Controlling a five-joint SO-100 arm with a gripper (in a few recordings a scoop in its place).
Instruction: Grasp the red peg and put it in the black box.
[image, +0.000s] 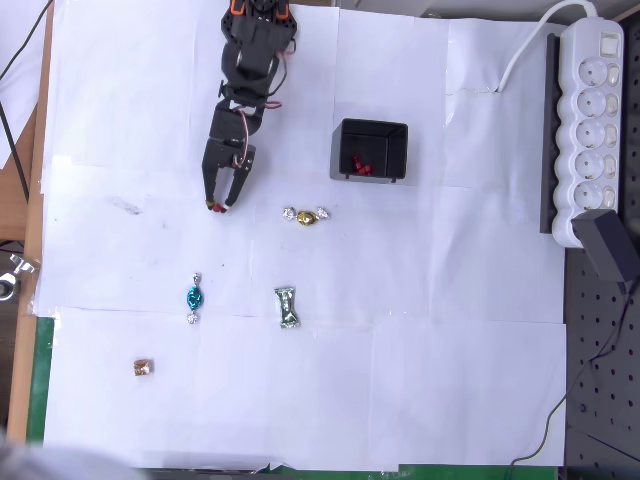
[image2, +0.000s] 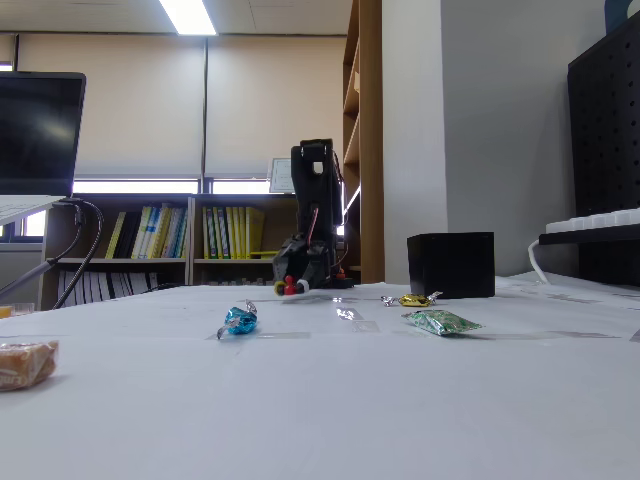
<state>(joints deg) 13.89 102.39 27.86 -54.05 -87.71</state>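
Note:
My black gripper (image: 221, 205) is lowered to the white paper, left of the black box (image: 372, 128). A tiny red peg (image: 214, 207) sits between its fingertips, and the fingers are drawn in narrowly around it. In the fixed view the red peg (image2: 290, 288) shows at the gripper's tip (image2: 293, 284), right at table level. The black box (image2: 452, 265) stands open-topped to the right, and small red pieces (image: 361, 165) lie inside it.
A gold-wrapped candy (image: 306, 215) lies just right of the gripper. Nearer the front are a blue candy (image: 193, 297), a green-silver candy (image: 287, 307) and a brown candy (image: 143, 367). A white power strip (image: 592, 120) runs along the right edge.

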